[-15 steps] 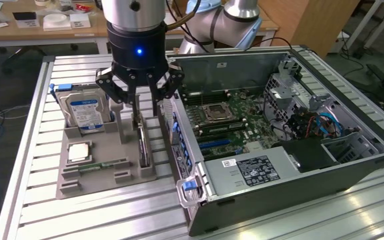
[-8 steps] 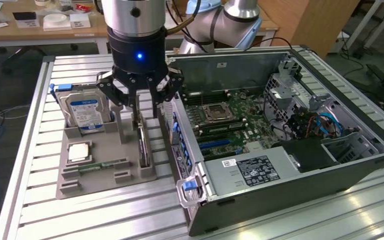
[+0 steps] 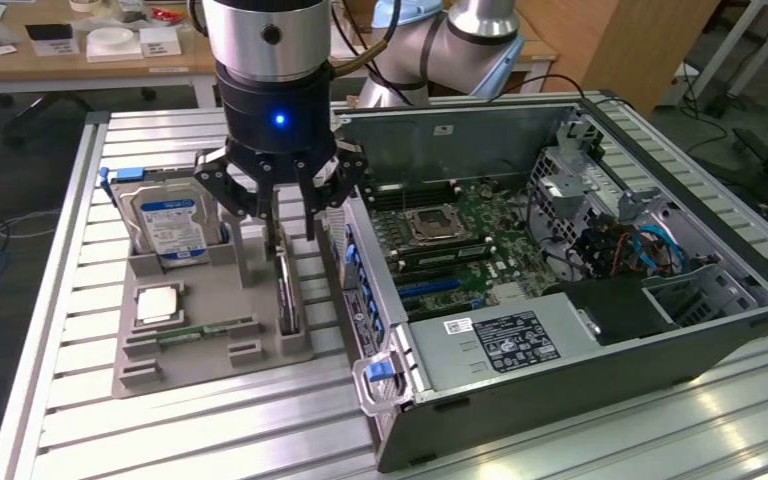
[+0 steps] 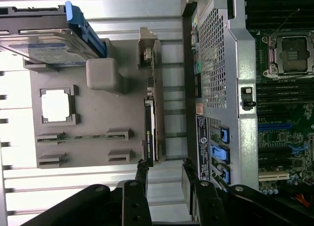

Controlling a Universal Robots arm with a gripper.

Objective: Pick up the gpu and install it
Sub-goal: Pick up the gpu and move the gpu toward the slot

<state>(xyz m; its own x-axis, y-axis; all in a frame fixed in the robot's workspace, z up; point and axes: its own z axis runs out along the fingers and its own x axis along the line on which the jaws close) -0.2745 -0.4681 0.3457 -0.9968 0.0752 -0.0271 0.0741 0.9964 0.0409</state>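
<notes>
The gpu (image 3: 287,295) stands on its edge in a slot along one side of the grey holder tray (image 3: 211,355), the side nearest the computer case. From the wrist view the gpu (image 4: 151,118) is a thin green and black strip with a silver bracket at its far end. My gripper (image 3: 291,232) hangs straight above the card's near half, open, with nothing between its fingers. In the wrist view my gripper (image 4: 165,169) straddles the line of the card, and one black finger (image 4: 142,169) sits close by the card's near end.
The tray (image 4: 98,123) also carries a hard drive (image 3: 171,225) with a blue-white label, a square processor (image 3: 160,302) and a memory stick (image 3: 204,328). The open computer case (image 3: 704,330) lies to the exterior view's right, its motherboard (image 3: 464,240) exposed. Ribbed aluminium table underneath.
</notes>
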